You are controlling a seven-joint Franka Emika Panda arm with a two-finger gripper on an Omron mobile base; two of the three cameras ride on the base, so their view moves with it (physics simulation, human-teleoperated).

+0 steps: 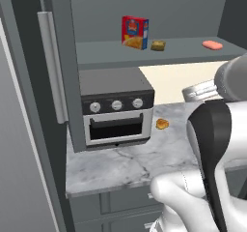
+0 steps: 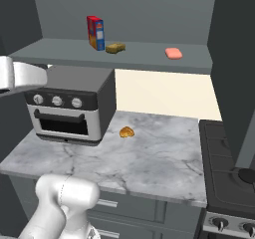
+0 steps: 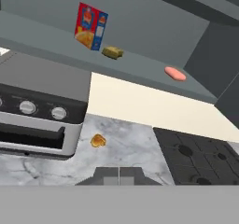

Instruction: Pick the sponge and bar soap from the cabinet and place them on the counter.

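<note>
While sponge (image 2: pixel 115 47) and soap (image 2: pixel 173 53) sit on cabinet shelf (image 2: pixel 60 48), nothing done; fingers (image 3: pixel 119 176) closed, empty; table (image 2: pixel 149 158) awaits both.

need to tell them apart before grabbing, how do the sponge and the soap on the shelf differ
The sponge is a dull tan-yellow block; the soap is a flat salmon-pink bar with rounded corners. The sponge sits right beside the red box; the soap lies alone, farther along the shelf. Both are small and rest on that shelf.
</note>
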